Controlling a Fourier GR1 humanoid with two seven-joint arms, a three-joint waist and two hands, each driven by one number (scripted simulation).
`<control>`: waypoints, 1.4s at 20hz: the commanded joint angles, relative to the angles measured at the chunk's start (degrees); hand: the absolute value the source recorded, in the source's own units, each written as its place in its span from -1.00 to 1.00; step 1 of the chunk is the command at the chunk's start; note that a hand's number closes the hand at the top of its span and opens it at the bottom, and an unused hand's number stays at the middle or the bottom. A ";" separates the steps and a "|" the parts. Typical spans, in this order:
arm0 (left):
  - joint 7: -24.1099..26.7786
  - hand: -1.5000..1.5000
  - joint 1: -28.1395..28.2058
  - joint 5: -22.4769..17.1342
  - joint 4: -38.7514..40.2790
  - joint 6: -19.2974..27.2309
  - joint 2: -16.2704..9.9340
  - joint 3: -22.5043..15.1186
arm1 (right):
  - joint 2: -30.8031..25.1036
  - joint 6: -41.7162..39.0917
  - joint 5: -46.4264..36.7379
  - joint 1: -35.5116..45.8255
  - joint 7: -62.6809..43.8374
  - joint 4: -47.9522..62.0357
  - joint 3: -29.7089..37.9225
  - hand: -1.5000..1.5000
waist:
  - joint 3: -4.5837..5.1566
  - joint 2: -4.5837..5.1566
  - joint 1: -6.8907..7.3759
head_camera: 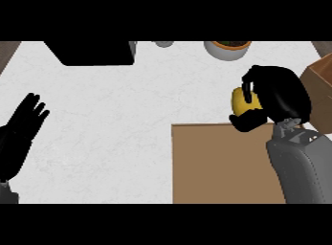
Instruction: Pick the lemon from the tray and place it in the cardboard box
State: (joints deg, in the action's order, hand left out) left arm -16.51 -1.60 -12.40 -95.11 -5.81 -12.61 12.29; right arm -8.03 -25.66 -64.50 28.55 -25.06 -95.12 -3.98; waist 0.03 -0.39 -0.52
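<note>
I have the white, faintly mottled tabletop (112, 124) filling most of my view, matte and flat. On it lies the tray (218, 167), a plain tan rectangle with square corners, running off the lower edge. At the far right sits the cardboard box (328, 86), brown and angular, only partly in view. A black blocky object (91, 52) and a pale round plant pot stand along the back edge.

My right hand (278, 93) hangs above the tray's far edge, its fingers and thumb curled round the lemon (240, 101), a smooth yellow oval of which only one side shows. The lemon looks lifted clear of the tray and sits just past its far edge, still well left of the box.

I judge this as the carry step: pick done, placement not yet. The next move calls for taking the hand rightward and over the box's wall, then uncurling above its opening.

My left hand (16, 136) rests at the left edge, fingers straight, holding nothing.
</note>
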 commanded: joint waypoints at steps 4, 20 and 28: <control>-2.45 0.00 -1.47 -0.41 -1.13 0.44 -0.63 0.37 | -2.09 -5.45 -0.98 7.44 -9.83 -13.93 6.11 1.00 | -0.01 0.01 -0.02; 0.54 0.00 2.85 -1.65 -1.28 -3.68 -1.64 2.59 | -17.64 -0.16 2.69 10.30 -0.23 3.18 20.38 1.00 | -0.03 0.39 0.95; -1.37 0.00 -2.59 0.92 0.12 0.24 1.51 -0.38 | -22.66 13.22 5.58 6.62 14.06 17.59 25.72 1.00 | -0.06 0.53 0.74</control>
State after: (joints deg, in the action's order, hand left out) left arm -17.11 -1.89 -11.97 -95.84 -6.62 -11.57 12.26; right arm -27.43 -16.69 -61.01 36.65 -17.80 -83.94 18.66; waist -0.01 0.10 0.37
